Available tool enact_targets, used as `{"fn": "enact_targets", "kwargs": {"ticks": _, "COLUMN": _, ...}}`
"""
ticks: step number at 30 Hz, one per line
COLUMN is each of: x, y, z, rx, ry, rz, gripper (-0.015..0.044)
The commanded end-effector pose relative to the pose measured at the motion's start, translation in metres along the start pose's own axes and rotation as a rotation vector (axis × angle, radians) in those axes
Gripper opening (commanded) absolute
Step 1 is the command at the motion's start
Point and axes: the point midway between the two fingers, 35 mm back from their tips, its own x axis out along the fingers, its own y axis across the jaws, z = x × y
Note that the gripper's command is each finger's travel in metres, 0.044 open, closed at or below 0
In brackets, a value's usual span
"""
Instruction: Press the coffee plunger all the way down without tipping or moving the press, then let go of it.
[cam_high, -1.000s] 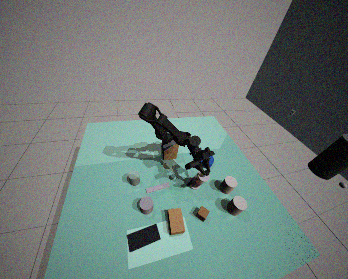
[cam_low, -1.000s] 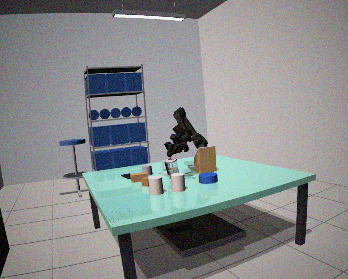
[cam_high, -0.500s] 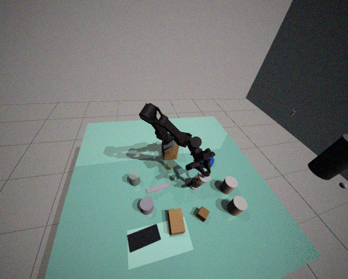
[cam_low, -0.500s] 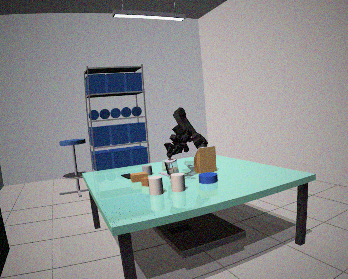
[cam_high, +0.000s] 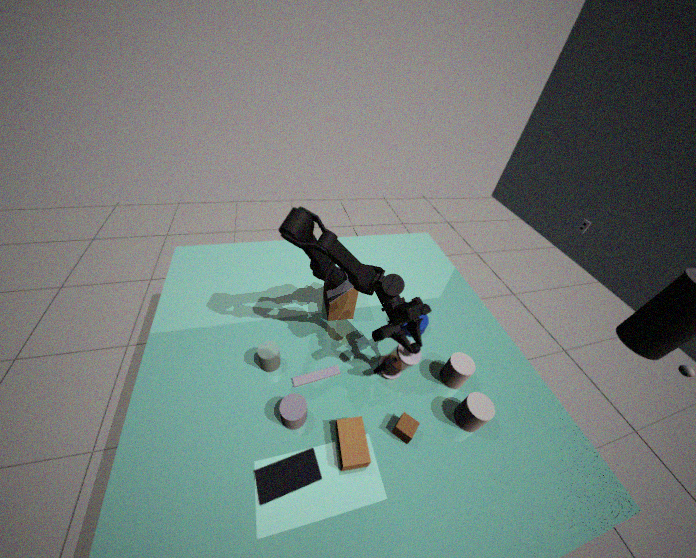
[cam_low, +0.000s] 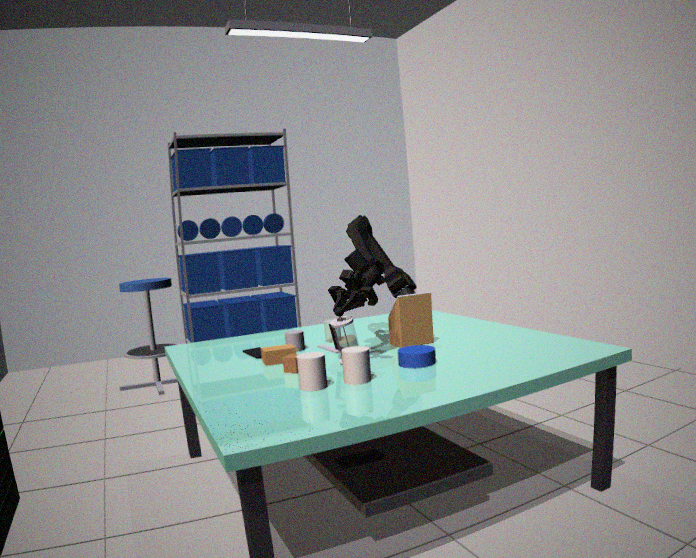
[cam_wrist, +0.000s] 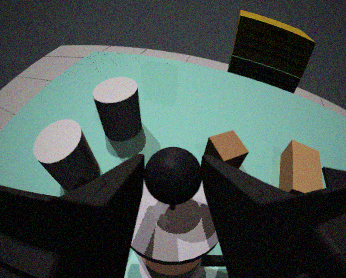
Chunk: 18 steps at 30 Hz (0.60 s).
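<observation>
Sitting around the coffee press (cam_high: 398, 361): four grey cylinders (cam_high: 457, 369); three orange blocks (cam_high: 353, 442); one blue disc (cam_low: 416, 355); one pale bar (cam_high: 316, 375); one black panel (cam_high: 287, 474).

The counter (cam_low: 522, 354) is pale mint green. The end effector (cam_wrist: 173, 180) is black, as is the round knob (cam_wrist: 173, 174) it grips. Two blocks (cam_wrist: 227, 147) are orange-brown, two cylinders (cam_wrist: 117, 106) white-topped with dark sides, and one disc (cam_low: 416, 355) blue.
</observation>
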Motion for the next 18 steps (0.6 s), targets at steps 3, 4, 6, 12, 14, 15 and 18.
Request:
{"fn": "enact_targets", "kwargs": {"ticks": 3, "x": -0.0001, "y": 0.0000, "z": 0.0000, "rx": 0.000, "ry": 0.000, "rz": 0.000, "gripper": 0.0126}}
{"fn": "enact_targets", "kwargs": {"ticks": 4, "x": -0.0001, "y": 0.0000, "z": 0.0000, "rx": 0.000, "ry": 0.000, "rz": 0.000, "gripper": 0.0126}}
{"fn": "enact_targets", "kwargs": {"ticks": 6, "x": -0.0001, "y": 0.0000, "z": 0.0000, "rx": 0.000, "ry": 0.000, "rz": 0.000, "gripper": 0.0126}}
{"fn": "enact_targets", "kwargs": {"ticks": 12, "x": -0.0001, "y": 0.0000, "z": 0.0000, "rx": 0.000, "ry": 0.000, "rz": 0.000, "gripper": 0.0231}}
{"fn": "enact_targets", "kwargs": {"ticks": 14, "x": -0.0001, "y": 0.0000, "z": 0.0000, "rx": 0.000, "ry": 0.000, "rz": 0.000, "gripper": 0.0283}}
{"fn": "enact_targets", "kwargs": {"ticks": 15, "x": -0.0001, "y": 0.0000, "z": 0.0000, "rx": 0.000, "ry": 0.000, "rz": 0.000, "gripper": 0.0310}}
{"fn": "enact_targets", "kwargs": {"ticks": 18, "x": -0.0001, "y": 0.0000, "z": 0.0000, "rx": 0.000, "ry": 0.000, "rz": 0.000, "gripper": 0.0388}}
